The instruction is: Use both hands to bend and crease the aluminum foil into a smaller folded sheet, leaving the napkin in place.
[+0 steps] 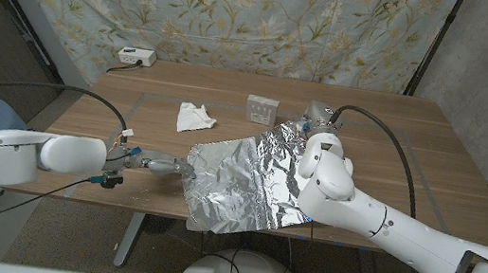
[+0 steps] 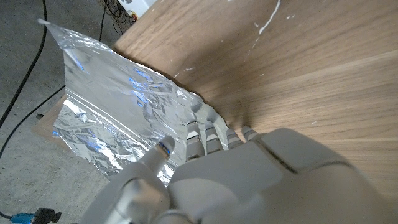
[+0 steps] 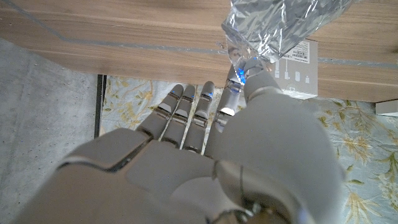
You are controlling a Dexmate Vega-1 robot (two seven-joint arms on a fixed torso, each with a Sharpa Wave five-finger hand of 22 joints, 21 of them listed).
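A crinkled sheet of aluminum foil (image 1: 242,182) lies across the table's near middle, and its near part hangs over the front edge. My left hand (image 1: 156,163) is open at the foil's left edge, not gripping it (image 2: 205,134). My right hand (image 1: 318,150) pinches the far right corner, lifted off the table; in the right wrist view the foil (image 3: 273,25) sits between thumb and a finger of that hand (image 3: 249,124). In the left wrist view the foil (image 2: 112,99) spreads past the table edge. A crumpled white napkin (image 1: 194,117) lies beyond the foil, to the left.
A small white box (image 1: 262,108) stands just beyond the foil, also visible in the right wrist view (image 3: 300,65). A white power socket (image 1: 135,57) sits at the far left corner of the wooden table (image 1: 398,129). A patterned curtain hangs behind.
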